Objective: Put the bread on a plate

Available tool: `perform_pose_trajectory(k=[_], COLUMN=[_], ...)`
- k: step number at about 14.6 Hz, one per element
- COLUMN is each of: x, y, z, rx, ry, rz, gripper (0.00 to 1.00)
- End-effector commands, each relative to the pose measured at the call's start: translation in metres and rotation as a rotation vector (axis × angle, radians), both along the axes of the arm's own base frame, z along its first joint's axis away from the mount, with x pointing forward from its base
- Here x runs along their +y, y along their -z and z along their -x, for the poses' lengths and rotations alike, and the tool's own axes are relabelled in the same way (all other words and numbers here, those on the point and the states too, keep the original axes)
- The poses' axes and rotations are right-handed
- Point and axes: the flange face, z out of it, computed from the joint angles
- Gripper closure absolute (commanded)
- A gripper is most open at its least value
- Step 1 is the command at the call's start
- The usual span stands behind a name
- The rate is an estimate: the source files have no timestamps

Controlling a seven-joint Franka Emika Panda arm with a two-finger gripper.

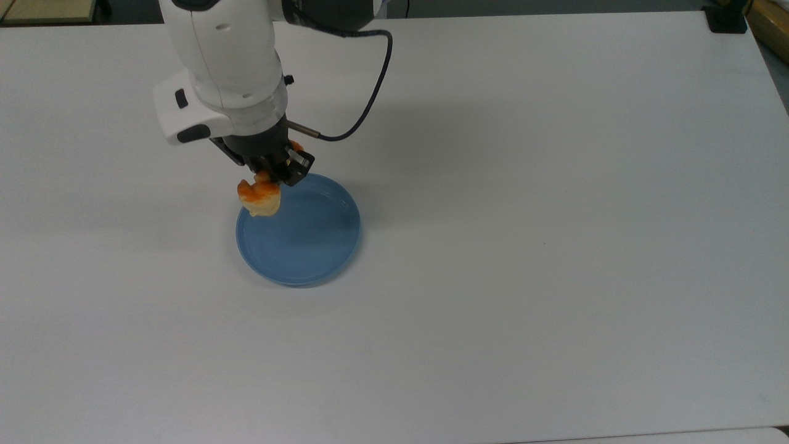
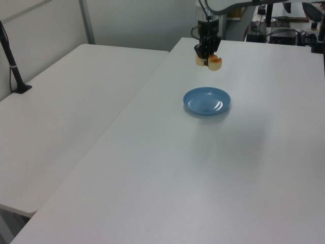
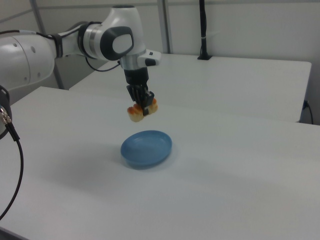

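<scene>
White table [image 1: 555, 246] carries the plate [image 1: 308, 246], while the gripper [image 1: 271, 174] clamps the bread [image 1: 259, 197] aloft above its 10 o'clock rim.

A robotics lab or test room. Plain white tables [image 2: 76, 117] stand pushed together, with a white robot arm [image 3: 60, 45] mounted over one. A black camera pole [image 2: 12, 66] is clamped at the left view's left table edge. Electronics and cables [image 2: 284, 30] crowd the left view's far right.
</scene>
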Motion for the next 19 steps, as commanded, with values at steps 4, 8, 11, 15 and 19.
perform_pose_trajectory(k=[4, 8, 11, 15, 19], x=[0.006, 0.018, 0.021, 0.021, 0.016], y=[0.059, 0.104, 0.12, 0.122, 0.073], z=[-0.007, -0.009, -0.011, -0.012, -0.007], rx=[-0.004, 0.066, 0.049, 0.041, -0.008], ry=[-0.016, -0.044, -0.007, 0.023, 0.027], rz=[0.021, 0.051, 0.062, 0.074, 0.052], gripper=[0.85, 0.63, 0.31, 0.0, 0.0])
